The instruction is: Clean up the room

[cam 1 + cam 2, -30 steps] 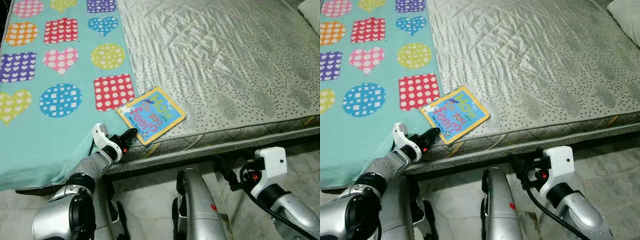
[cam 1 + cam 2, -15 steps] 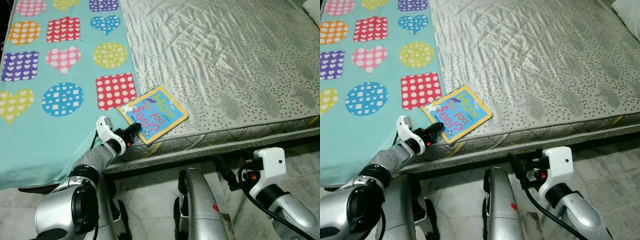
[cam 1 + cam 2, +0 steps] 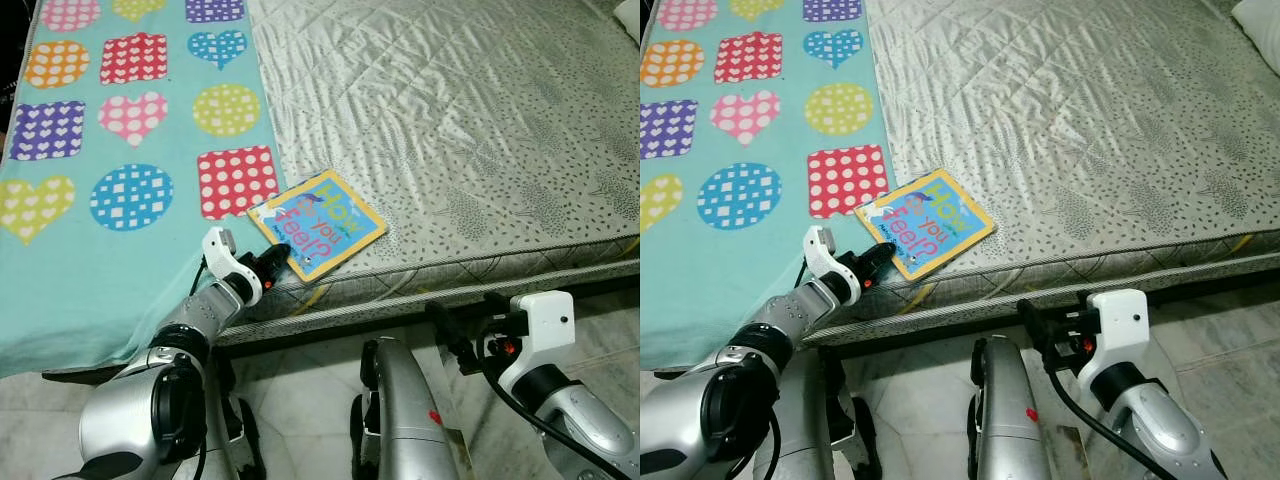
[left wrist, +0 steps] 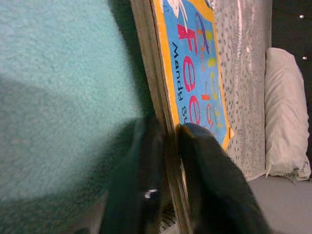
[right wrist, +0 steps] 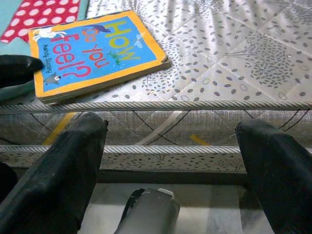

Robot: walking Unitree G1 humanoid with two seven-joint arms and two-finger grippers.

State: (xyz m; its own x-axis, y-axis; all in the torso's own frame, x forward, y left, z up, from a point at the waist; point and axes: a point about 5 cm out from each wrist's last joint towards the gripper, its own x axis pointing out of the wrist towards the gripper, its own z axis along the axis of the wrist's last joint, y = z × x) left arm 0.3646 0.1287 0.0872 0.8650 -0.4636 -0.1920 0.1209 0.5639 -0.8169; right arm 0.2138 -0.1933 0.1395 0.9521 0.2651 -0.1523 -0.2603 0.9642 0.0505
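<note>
A blue picture book (image 3: 318, 224) with a yellow border lies flat near the mattress's front edge, beside the turquoise blanket. My left gripper (image 3: 277, 263) reaches up from below to the book's near-left edge. In the left wrist view its two black fingers (image 4: 213, 185) sit tight on either side of the book's edge (image 4: 167, 122), shut on it. My right gripper (image 3: 468, 325) hangs lower, in front of the mattress side, open wide with nothing between its fingers (image 5: 56, 178). The book (image 5: 95, 48) lies ahead of it.
A turquoise blanket (image 3: 120, 150) with dotted hearts and circles covers the bed's left part. Grey quilted mattress (image 3: 450, 120) spreads to the right, with a white pillow (image 3: 1260, 18) at the far corner. Pale tiled floor (image 3: 300, 400) and my own silver leg (image 3: 400, 420) lie below.
The view has shifted slightly to the left. My left gripper has edged up closer onto the book's edge. The right arm has barely moved.
</note>
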